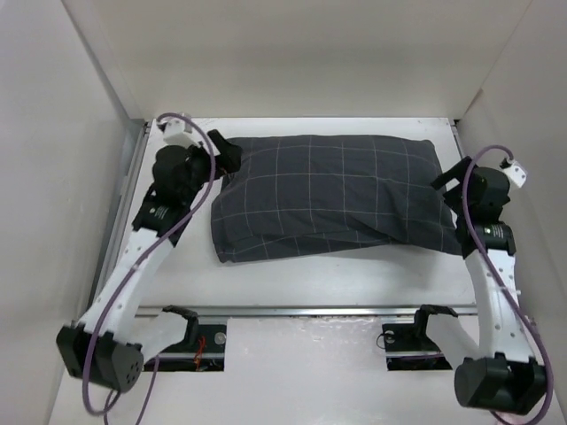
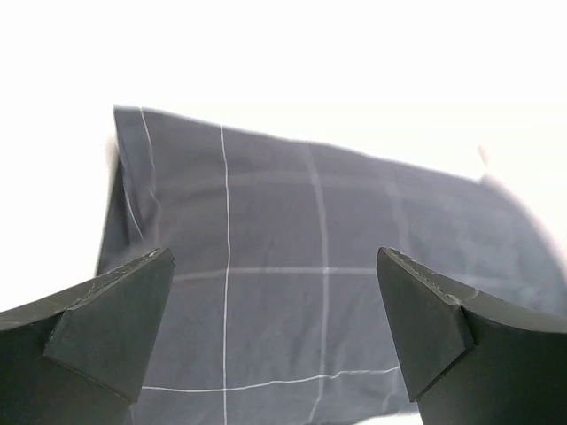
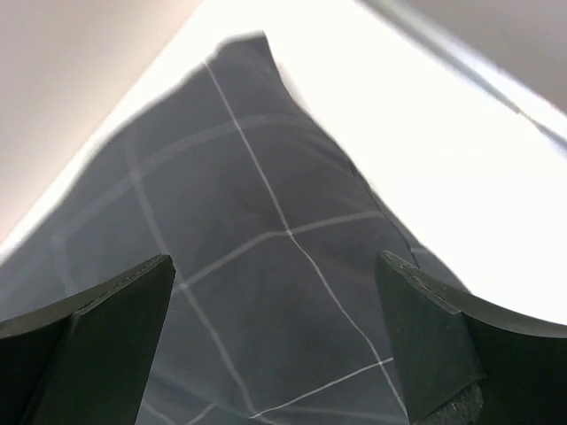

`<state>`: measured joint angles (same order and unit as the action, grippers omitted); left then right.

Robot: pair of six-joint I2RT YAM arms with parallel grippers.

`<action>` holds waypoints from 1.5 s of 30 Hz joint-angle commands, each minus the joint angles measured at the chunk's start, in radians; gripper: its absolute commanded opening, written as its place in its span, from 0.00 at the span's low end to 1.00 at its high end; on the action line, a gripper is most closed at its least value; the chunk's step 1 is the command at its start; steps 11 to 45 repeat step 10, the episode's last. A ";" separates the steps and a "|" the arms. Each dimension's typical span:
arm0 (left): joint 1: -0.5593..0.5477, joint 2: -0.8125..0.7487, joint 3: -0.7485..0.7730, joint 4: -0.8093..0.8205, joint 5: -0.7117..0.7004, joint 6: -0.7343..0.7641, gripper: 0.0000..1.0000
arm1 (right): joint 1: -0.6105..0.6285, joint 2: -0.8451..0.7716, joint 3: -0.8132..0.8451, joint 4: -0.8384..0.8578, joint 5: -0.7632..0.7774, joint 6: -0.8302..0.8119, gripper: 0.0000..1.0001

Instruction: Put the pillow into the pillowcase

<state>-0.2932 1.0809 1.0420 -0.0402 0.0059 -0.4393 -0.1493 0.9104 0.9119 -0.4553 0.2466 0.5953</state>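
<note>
Left pincer (image 2: 275, 266), right pincer (image 3: 275, 266): both jaws apart, empty, at opposite ends of pillowcase (image 1: 328, 195). Plump, soft, light, floppy; pinch corner fabric. Pillow unseen, probably inside.

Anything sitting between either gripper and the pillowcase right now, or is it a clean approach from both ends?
Nothing visible stands in the way. The left gripper, open, faces the left end of the pillowcase, and the right gripper, open, faces its right end. In both wrist views only grid-check fabric shows between the fingers.
</note>
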 commanded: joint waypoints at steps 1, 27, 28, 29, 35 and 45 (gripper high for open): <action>-0.003 -0.081 -0.011 -0.013 -0.110 -0.012 1.00 | -0.001 -0.062 0.042 0.063 0.056 0.003 1.00; -0.003 -0.095 0.000 -0.056 -0.152 -0.030 1.00 | -0.001 -0.102 0.024 0.072 0.019 -0.023 1.00; -0.003 -0.095 0.000 -0.056 -0.152 -0.030 1.00 | -0.001 -0.102 0.024 0.072 0.019 -0.023 1.00; -0.003 -0.095 0.000 -0.056 -0.152 -0.030 1.00 | -0.001 -0.102 0.024 0.072 0.019 -0.023 1.00; -0.003 -0.095 0.000 -0.056 -0.152 -0.030 1.00 | -0.001 -0.102 0.024 0.072 0.019 -0.023 1.00; -0.003 -0.095 0.000 -0.056 -0.152 -0.030 1.00 | -0.001 -0.102 0.024 0.072 0.019 -0.023 1.00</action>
